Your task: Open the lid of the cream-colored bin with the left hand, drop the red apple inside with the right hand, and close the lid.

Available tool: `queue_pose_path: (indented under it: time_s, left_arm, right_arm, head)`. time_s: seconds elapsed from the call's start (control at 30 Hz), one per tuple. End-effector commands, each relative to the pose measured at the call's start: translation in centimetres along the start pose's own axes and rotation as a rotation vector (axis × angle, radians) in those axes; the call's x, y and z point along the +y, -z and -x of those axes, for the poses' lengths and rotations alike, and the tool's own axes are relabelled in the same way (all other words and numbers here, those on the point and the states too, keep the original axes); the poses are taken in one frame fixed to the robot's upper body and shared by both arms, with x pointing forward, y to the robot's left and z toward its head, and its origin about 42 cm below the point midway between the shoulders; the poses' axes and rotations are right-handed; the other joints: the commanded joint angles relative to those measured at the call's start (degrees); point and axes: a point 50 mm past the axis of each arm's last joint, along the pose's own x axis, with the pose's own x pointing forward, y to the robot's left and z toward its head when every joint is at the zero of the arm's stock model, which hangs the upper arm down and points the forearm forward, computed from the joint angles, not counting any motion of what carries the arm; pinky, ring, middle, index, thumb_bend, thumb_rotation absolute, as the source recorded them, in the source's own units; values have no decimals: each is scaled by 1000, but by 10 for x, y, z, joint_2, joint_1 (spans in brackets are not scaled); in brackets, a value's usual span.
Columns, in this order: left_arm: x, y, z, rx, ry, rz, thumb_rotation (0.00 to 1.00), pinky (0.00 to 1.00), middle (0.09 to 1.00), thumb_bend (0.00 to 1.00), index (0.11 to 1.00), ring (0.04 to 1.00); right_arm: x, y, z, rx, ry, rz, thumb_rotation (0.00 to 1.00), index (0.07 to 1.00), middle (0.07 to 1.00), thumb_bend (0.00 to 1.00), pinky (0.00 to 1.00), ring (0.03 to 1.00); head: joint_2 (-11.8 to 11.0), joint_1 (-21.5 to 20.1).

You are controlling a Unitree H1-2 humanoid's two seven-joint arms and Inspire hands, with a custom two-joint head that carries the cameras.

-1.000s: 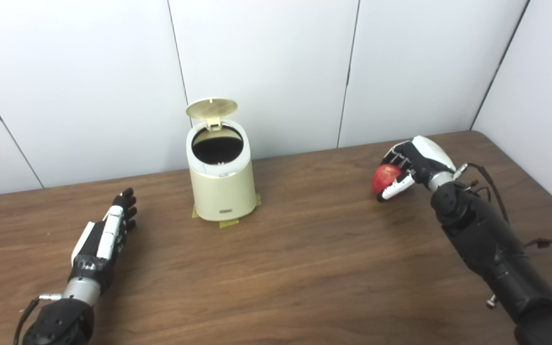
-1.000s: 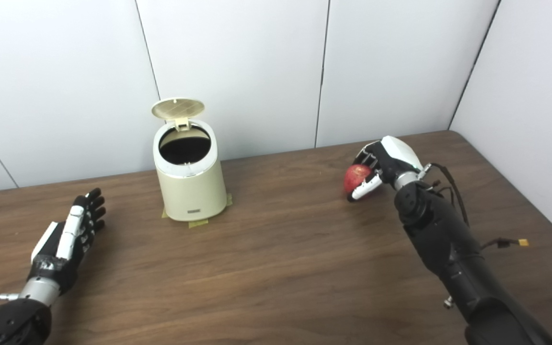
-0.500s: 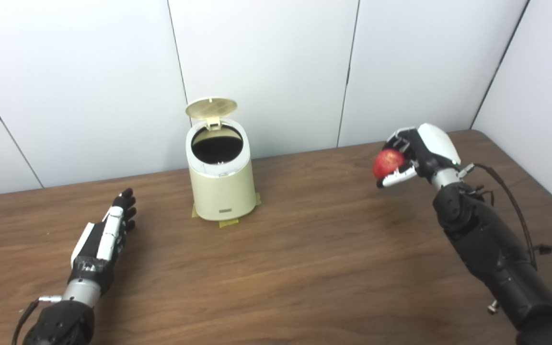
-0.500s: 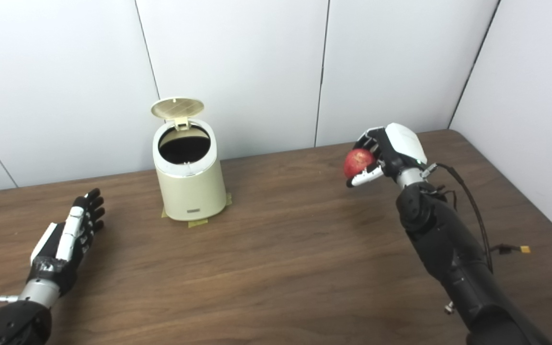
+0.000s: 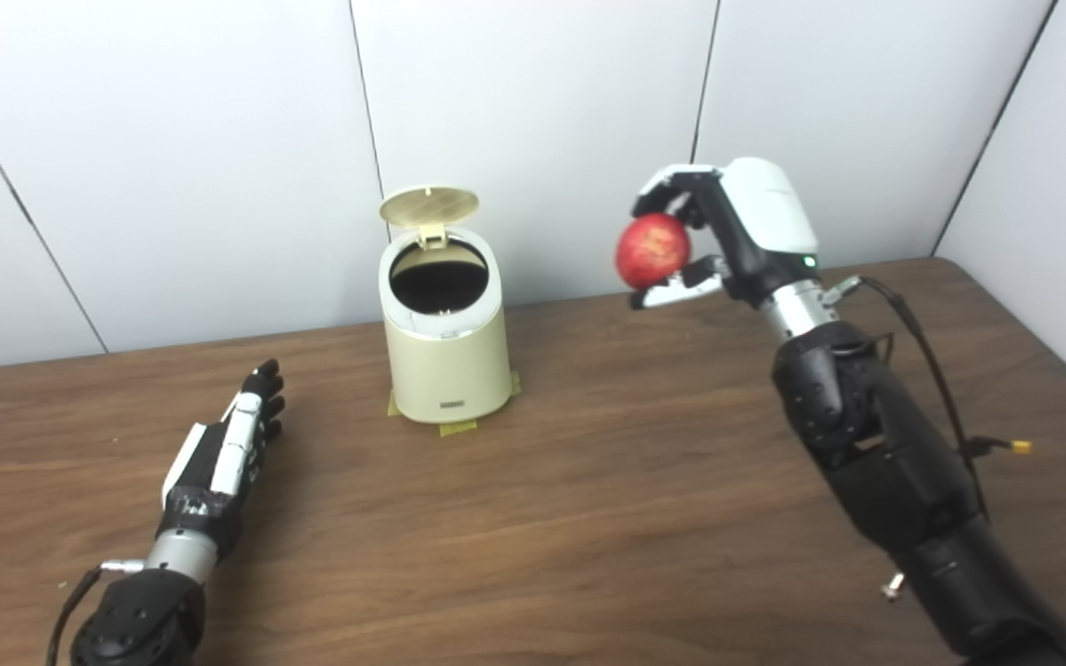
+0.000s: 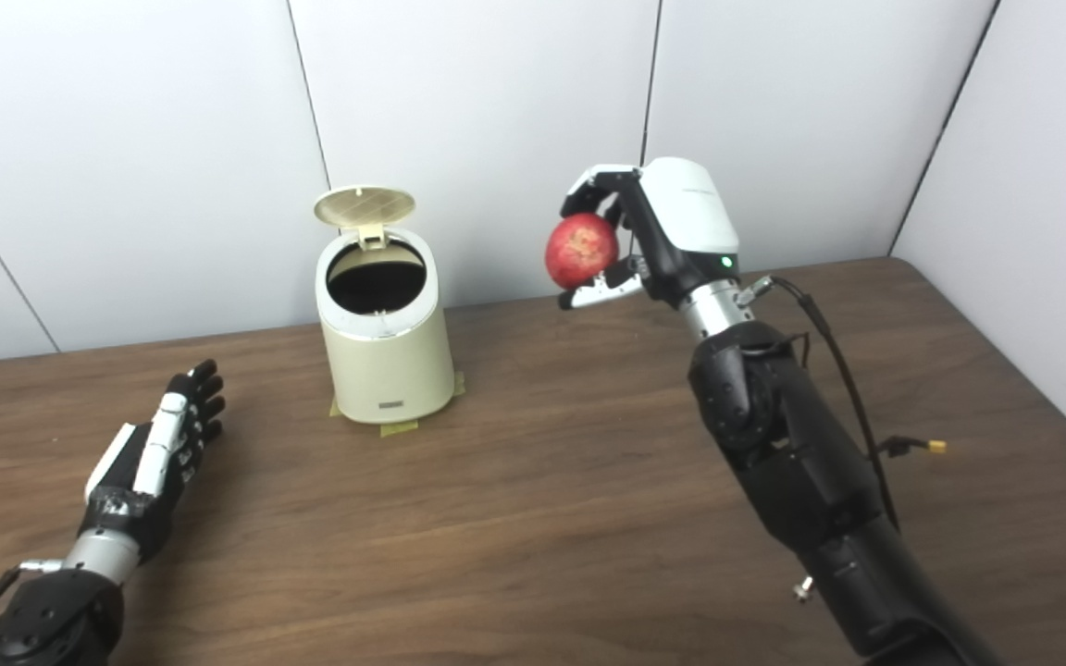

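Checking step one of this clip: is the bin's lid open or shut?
Open. The lid stands tipped back behind the cream-colored bin, leaving its dark round mouth uncovered.

A cream-colored bin [image 5: 446, 344] stands upright near the tabletop's [image 5: 588, 518] back edge, its lid [image 5: 428, 204] raised open; a red apple [image 5: 651, 251] is held aloft right of it.

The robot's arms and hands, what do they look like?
Both arms are black and jointed, with silver metal wrists. The right hand has a glossy white back shell with a small green light, black fingers, and black cables along the forearm. The left hand is black with white panels.
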Motion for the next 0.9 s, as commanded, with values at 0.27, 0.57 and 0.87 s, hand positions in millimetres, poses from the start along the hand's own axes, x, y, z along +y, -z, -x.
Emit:
queue_pose_path:
  time_s: [0.27,0.57,0.87]
  left_arm:
    - [-8,-17,-4,-55,19,-3,997,1000,1000,609,1000,1000]
    - [-11,-15,-2,-53,8,1,969,1000,1000,616,1000,1000]
    - [-15,-13,0,-51,11,10,968,1000,1000,623,1000,1000]
  right_arm:
    - [18,-77,-52,-214,16,-102,0,507,499,518,396,403]
    - [43,-97,-75,-205,-14,-161,0,508,511,508,370,409]
    - [68,-106,-90,-191,-21,-252,0,511,506,499,346,408]
  head:
    - [-6,12]
    - [-11,24]
    - [-14,30]
